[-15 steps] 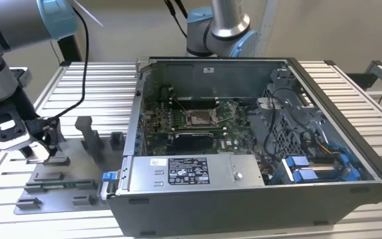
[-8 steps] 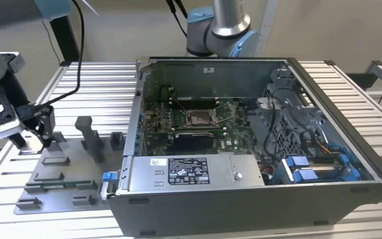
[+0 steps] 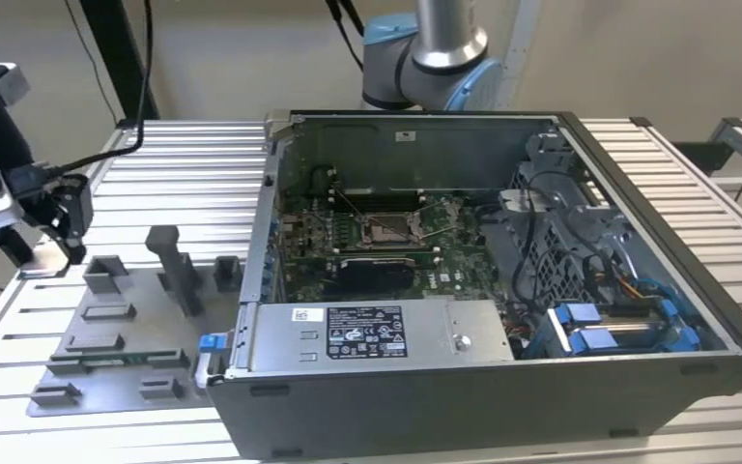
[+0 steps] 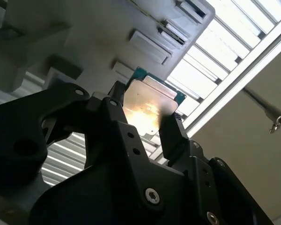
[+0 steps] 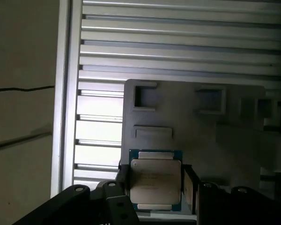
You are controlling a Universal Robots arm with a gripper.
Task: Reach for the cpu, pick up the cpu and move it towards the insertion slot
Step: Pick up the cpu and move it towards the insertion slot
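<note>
Black pincer (image 5: 155, 187) tight around the cpu (image 5: 155, 177), grey fixture plate (image 5: 201, 136) beyond.

Count on inspection:
- Computer case (image 3: 474, 406): one, holding one socket (image 3: 386, 229) and one power supply box (image 3: 371, 333).
- Grey fixture plate (image 3: 139, 329): one.
- Robot arms (image 3: 436, 48): two.
- Gripper (image 5: 155, 186): one, with two fingers (image 5: 189, 186).
- Chip (image 5: 155, 177): one.
</note>
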